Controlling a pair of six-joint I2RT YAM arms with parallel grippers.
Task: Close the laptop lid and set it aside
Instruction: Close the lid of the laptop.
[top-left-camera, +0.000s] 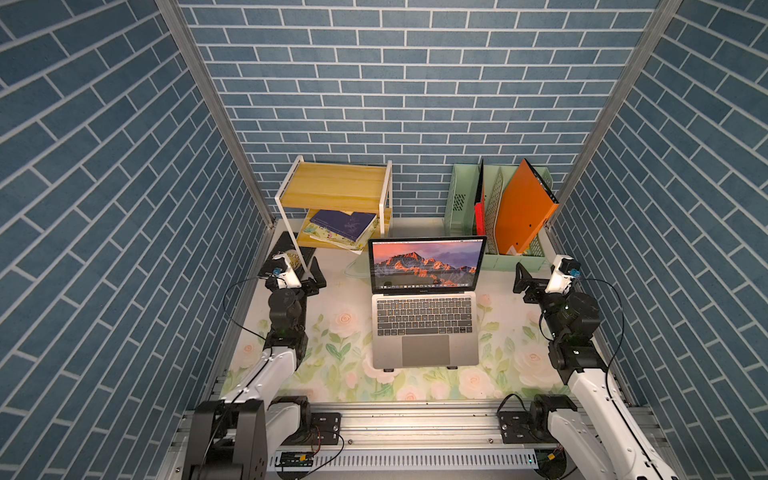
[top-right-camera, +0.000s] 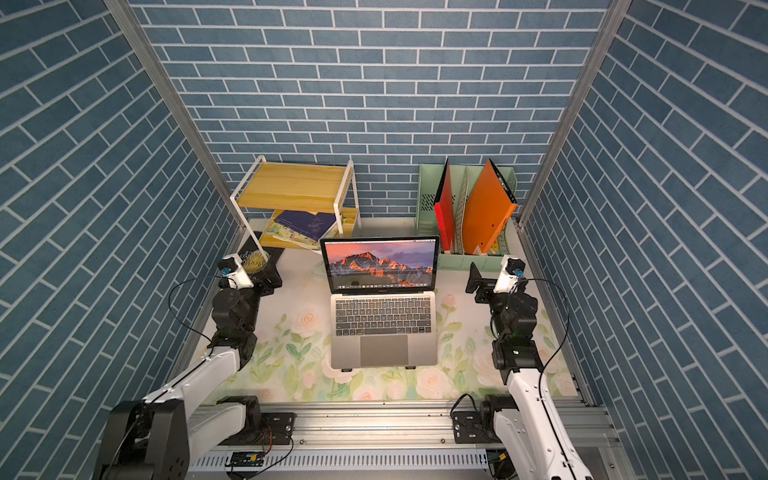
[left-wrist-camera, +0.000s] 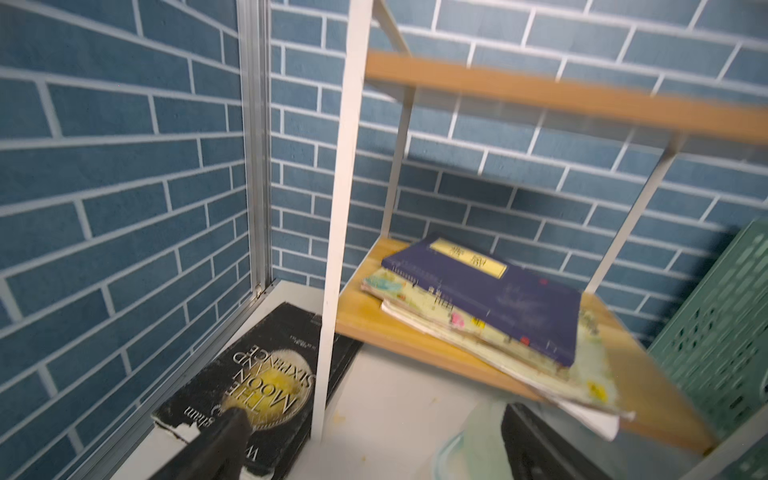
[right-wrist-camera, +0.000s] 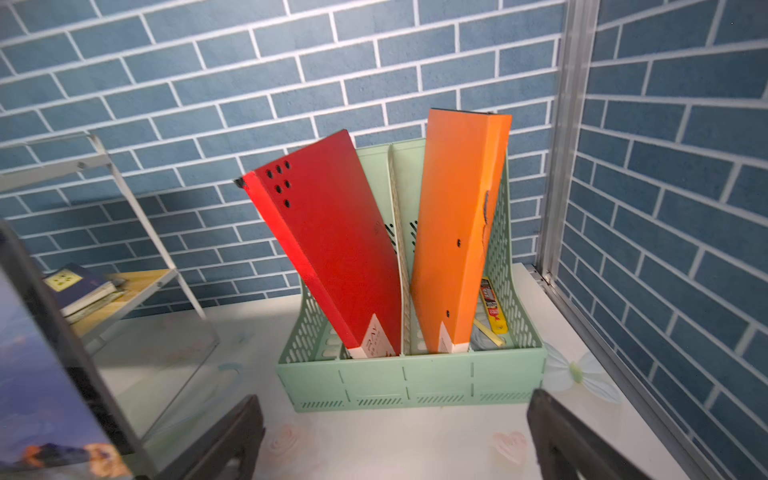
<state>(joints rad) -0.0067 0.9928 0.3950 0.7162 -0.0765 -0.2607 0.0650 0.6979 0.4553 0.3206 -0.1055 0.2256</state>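
Laptop (top-left-camera: 424, 328) sits open at the middle of the table (top-left-camera: 332, 345), keyboard toward the near edge, with its lid (top-left-camera: 426, 264) standing close to upright and the mountain picture lit. Two black tabs (top-left-camera: 388, 369) show under its near edge, so it probably rests on a stand and may rock or slide when pushed. The left gripper (top-left-camera: 314, 279) hangs near the left edge beside the shelf (top-left-camera: 332, 187), above a black book (left-wrist-camera: 266, 374), its jaws spread wide and holding nothing. The right gripper (top-left-camera: 527, 279) hangs near the right edge in front of the file rack (top-left-camera: 457, 199), likewise spread and empty. Both are well apart from the machine. By the look of it this is a stiff, smooth metal shell, fairly heavy for such slim fingers and apt to slip in a pinch. The lid is thin, and its glass side should not be pressed. The safest contact for closing seems to be the lid's top edge or grey back, pushed toward the near edge and down against the hinge's drag, with the other arm steadying the base at a side edge by the trackpad. Once shut, it would best be gripped across a side edge or slid flat, not lifted by a corner.
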